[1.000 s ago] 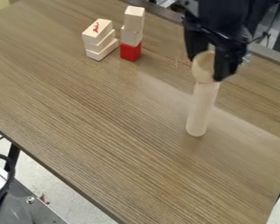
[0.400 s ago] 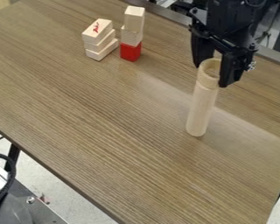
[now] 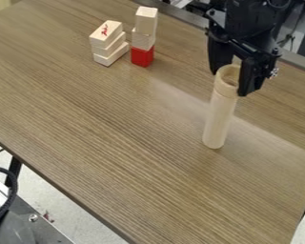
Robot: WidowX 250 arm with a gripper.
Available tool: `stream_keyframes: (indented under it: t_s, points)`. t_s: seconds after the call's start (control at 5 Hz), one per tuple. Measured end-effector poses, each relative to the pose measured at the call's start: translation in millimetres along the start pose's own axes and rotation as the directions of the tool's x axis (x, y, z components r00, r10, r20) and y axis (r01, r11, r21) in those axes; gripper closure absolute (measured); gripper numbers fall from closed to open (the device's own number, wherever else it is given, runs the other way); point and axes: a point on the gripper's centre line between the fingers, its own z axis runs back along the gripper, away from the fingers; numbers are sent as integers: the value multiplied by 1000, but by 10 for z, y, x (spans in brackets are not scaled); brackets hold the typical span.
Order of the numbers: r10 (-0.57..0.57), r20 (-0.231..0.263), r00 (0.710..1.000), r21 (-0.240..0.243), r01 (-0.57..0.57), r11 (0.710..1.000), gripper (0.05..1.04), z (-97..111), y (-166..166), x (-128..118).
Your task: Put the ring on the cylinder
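Wood-coloured, the ring (image 3: 227, 89) is in the camera view at the top of the cylinder (image 3: 218, 119), and this relation of one above the other is what the next move depends on. The cylinder stands upright on the surface (image 3: 116, 143); seen from this slanted camera, its long axis runs from about 7 o'clock at the foot to 1 o'clock at the top. The ring lies at the 1 o'clock end, its opening turned up, and its lower edge appears to meet the cylinder, with the two axes nearly in one line. Whether the ring is fully seated, I cannot tell. The tool (image 3: 230, 82) is grasping the ring, as I judge: one finger is against its 11 o'clock side, the other against its 3 o'clock side. The black body of the tool is above, toward 1 o'clock from the ring. So the move should need almost no sideways correction, only perhaps a small press downward along the cylinder's axis, then a release and a straight lift. If the tool pulls toward 1 o'clock before the fingers are well apart, it could tip the tall cylinder or carry the ring away with it.
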Motion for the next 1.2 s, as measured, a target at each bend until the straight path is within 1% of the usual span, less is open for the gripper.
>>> stream_keyframes:
  t_s: [0.4, 1.2]
  points:
    - [8, -19, 1000, -19, -8, 1000, 321, 1, -31, -31]
    - [0, -24, 1000, -11, 0, 1000, 321, 1, -12, -39]
